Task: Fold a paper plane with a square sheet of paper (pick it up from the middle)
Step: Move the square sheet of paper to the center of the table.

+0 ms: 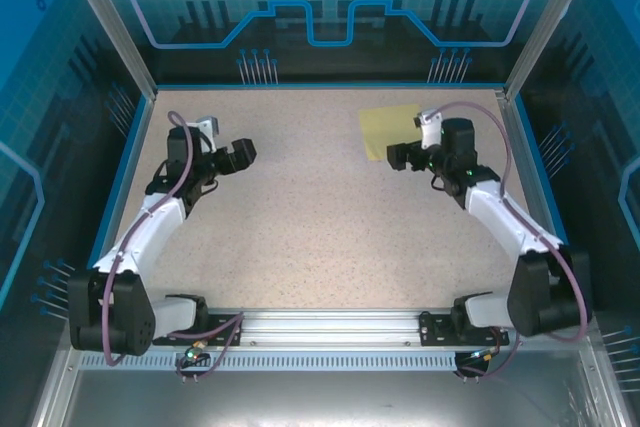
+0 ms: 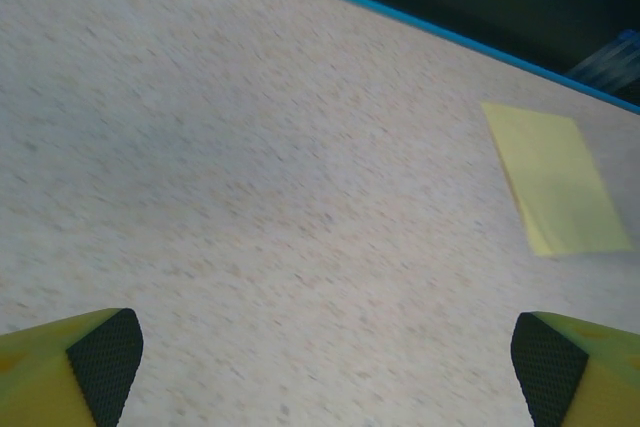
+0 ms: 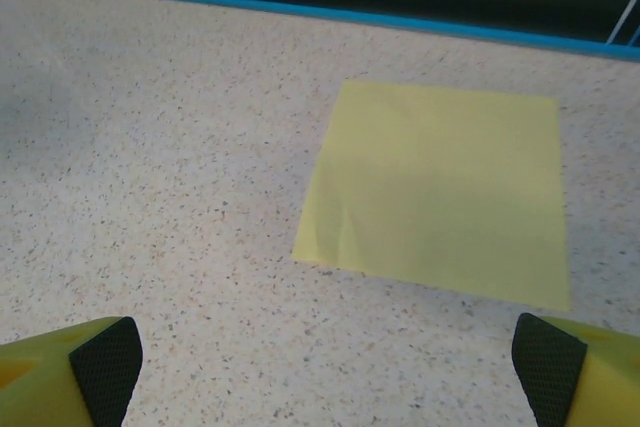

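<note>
Well, the biggest thing here is the surface (image 1: 320, 237): a flat, pale beige board speckled all over with fine dark flecks, matte, bordered at the far side by a thin blue rim (image 1: 330, 86). Beyond that rim it is dark, and I cannot make out much there.

My two arms reach out over it from the near edge. They have white shells with black joints, and a purplish cable (image 1: 505, 162) loops along each.

The square sheet of paper (image 3: 440, 192) lies flat on the far right part of the surface, near the blue rim and just ahead of my right tool (image 1: 403, 157). It is thin, plain and pale yellow with straight edges. A few faint wrinkles run up from its near left corner in the right wrist view. From above, my right wrist covers part of its near right side, so the outline is cut off there. In the left wrist view it sits far off to the right as a skewed, blurred sliver, and the speckle of the surface smears too.

My right tool stands spread to its widest with nothing between its fingers, above bare surface just short of the sheet's near edge. My left tool (image 1: 238, 155) is likewise wide apart and grips nothing, over the left half of the surface, well apart from the sheet.

Of each tool's fingers, the wrist views show only the tips: yellow bodies faced with black, finely textured pads (image 3: 548, 365), cut off at the bottom corners.
</note>
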Tool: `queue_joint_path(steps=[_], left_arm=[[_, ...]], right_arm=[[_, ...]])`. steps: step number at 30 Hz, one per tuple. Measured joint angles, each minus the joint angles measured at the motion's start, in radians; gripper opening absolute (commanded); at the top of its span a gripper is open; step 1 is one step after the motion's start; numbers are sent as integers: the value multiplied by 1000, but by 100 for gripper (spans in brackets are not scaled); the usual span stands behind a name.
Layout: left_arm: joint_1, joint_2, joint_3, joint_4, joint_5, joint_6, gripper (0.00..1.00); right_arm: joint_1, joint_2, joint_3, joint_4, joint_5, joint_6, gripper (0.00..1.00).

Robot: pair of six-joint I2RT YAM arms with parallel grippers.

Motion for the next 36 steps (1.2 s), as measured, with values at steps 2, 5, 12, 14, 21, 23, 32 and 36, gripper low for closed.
queue_joint_path(steps=[2,5,12,14,21,23,32,36], left_arm=[[-10,23,29,-35,49,-28,99],[-27,64,63,-66,101,-59,99],[-51,145,118,-87,169,-114,99],[-56,162,128,-87,182,-127,99],[-65,232,145,-57,215,-165,99],[-71,248,149,-46,217,-178,99],[-99,322,179,29,224,-219,99],[-102,356,195,50,226,-231,99]], right_arm=[[2,73,80,-66,15,7,99],[2,175,180,-148,48,22,99],[2,447,439,-309,121,60,99],[1,516,509,-347,132,67,99],[-1,720,727,-451,165,69,99],[-1,767,783,-480,174,69,99],[-8,961,1032,-603,199,70,99],[-16,1033,1135,-669,195,77,99]])
